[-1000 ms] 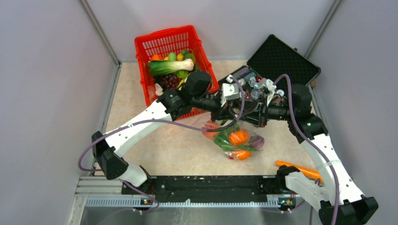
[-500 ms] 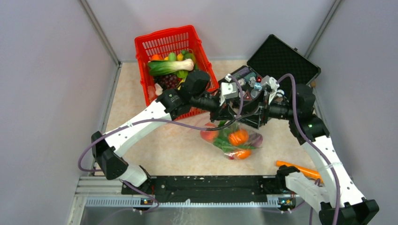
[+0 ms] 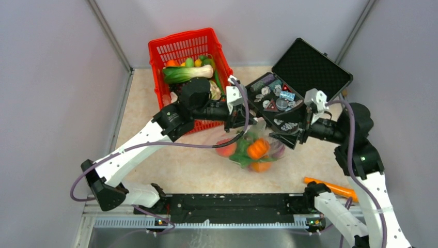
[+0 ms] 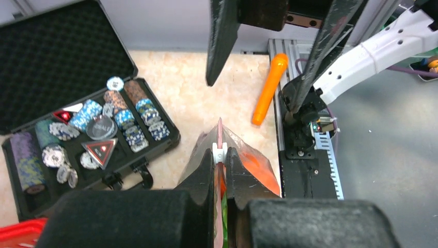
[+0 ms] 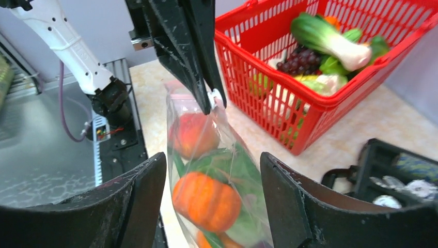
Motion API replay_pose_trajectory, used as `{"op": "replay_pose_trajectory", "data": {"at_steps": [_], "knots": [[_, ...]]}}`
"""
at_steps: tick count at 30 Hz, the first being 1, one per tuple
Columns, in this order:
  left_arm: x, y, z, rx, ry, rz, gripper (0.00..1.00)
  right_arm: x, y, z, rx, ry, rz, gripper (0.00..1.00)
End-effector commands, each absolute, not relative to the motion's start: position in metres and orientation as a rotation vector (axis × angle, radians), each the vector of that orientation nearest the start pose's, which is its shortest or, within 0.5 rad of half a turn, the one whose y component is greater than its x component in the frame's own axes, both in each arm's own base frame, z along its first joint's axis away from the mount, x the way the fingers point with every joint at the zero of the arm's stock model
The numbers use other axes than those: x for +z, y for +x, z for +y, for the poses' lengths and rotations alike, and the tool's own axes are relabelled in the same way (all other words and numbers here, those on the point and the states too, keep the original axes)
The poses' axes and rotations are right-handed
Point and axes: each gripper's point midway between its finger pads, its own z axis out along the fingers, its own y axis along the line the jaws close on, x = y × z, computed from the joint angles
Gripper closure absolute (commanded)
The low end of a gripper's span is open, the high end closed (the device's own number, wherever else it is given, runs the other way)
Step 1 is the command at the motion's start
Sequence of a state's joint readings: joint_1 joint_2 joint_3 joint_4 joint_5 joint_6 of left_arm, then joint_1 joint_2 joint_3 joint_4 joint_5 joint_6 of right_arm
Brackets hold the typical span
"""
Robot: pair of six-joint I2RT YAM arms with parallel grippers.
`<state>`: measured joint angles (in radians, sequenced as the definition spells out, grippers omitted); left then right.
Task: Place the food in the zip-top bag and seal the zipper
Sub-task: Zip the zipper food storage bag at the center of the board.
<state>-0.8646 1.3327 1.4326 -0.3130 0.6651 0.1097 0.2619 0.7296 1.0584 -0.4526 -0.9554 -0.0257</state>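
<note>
The clear zip-top bag hangs over the table with food inside: an orange pumpkin, a red tomato-like ball and green leaves. My left gripper is shut on the pink zipper at its white slider, holding the bag up by its top edge. My right gripper is open, its fingers standing on either side of the bag's body without touching it. In the top view the left gripper is above the bag's middle and the right gripper is just right of the bag.
A red basket with bok choy, grapes and other toy food stands at the back left. An open black case holding chips is at the back right. An orange carrot lies near the right arm's base.
My right gripper has opened, let go of the bag's top and risen. My left gripper, still shut on the zipper, has risen with the bag.
</note>
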Motion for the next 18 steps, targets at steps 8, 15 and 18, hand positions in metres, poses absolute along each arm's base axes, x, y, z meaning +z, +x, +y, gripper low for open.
{"op": "replay_pose_trajectory", "data": {"at_steps": [8, 15, 18], "knots": [[0.410, 0.152, -0.377, -1.234, 1.416, 1.163, 1.00, 0.372, 0.149, 0.191, 0.972, -1.009, 1.435, 0.40], [0.403, 0.148, -0.381, -1.248, 1.470, 1.195, 1.00, 0.363, 0.156, 0.199, 1.057, -1.006, 1.435, 0.50], [0.399, 0.147, -0.383, -1.252, 1.478, 1.201, 1.00, 0.358, 0.160, 0.201, 1.072, -1.010, 1.464, 0.51]]}}
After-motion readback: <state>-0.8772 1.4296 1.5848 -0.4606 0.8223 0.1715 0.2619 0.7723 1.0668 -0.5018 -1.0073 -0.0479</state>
